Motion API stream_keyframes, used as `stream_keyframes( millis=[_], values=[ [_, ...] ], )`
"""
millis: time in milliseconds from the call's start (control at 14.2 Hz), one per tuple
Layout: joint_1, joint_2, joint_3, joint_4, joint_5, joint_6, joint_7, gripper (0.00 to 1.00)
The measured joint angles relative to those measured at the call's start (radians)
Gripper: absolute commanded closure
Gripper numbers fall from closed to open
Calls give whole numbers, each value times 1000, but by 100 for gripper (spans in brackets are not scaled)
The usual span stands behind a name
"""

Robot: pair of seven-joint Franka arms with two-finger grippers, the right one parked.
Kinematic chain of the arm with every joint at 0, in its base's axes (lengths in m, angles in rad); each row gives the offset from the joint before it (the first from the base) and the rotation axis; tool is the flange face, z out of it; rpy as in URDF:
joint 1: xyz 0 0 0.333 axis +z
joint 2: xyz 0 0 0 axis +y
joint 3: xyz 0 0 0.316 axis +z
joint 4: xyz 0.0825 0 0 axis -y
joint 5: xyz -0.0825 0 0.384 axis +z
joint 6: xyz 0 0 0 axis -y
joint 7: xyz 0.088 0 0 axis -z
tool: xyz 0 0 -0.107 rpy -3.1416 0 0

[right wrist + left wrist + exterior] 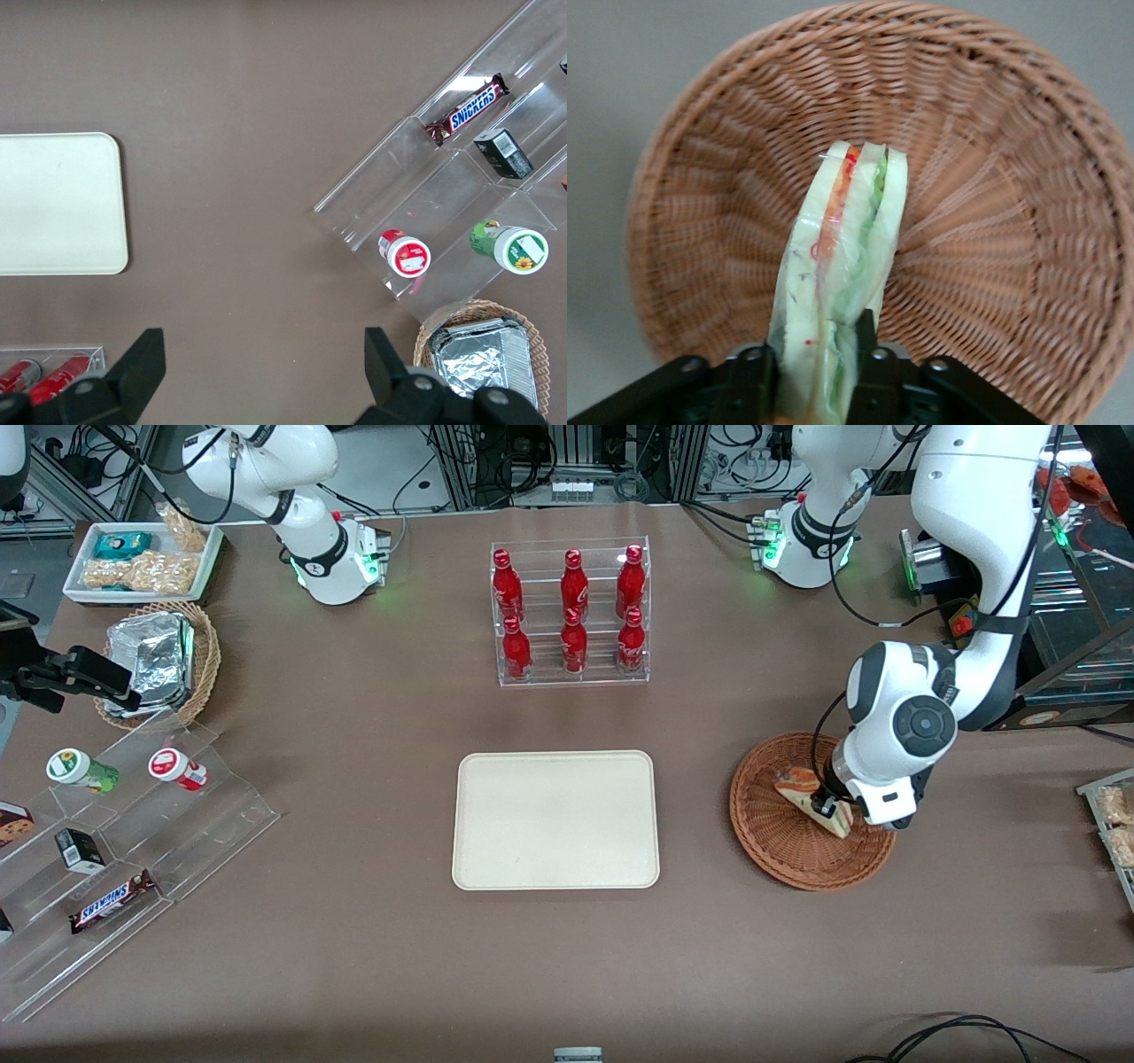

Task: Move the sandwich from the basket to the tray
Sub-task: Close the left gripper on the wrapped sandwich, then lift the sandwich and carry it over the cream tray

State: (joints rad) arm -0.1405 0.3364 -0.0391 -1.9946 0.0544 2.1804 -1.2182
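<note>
One cream tray (556, 820) lies flat on the table, nearer the front camera than a clear rack holding six red bottles (570, 613). One reddish-brown basket (771, 841) sits toward the working arm's end. One sandwich (843, 274) stands on edge in that basket. The left arm bends down over it, its gripper (815, 372) clamped on the sandwich's two faces.

A clear acrylic rack (571, 615) holding six red bottles (574, 584) stands on the brown table (354, 779). Toward the parked arm's end lie a tan wicker basket (202, 657) of foil packets (151, 657), a white tray of snacks (142, 560) and a stepped clear display (133, 868). The display holds two small cups (177, 769), a dark box (80, 850) and a Snickers bar (112, 901).
</note>
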Motion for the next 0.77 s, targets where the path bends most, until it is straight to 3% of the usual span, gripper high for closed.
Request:
stream_keyframes(
  millis=[211, 421, 561, 772],
  values=[
    [-10, -4, -24, 168, -2, -202, 93, 100],
    [-27, 11, -119, 214, -2, -214, 273, 99],
    [-55, 81, -185, 308, 5, -213, 344, 98],
    [-138, 238, -204, 499, 84, -213, 382, 100]
  ],
)
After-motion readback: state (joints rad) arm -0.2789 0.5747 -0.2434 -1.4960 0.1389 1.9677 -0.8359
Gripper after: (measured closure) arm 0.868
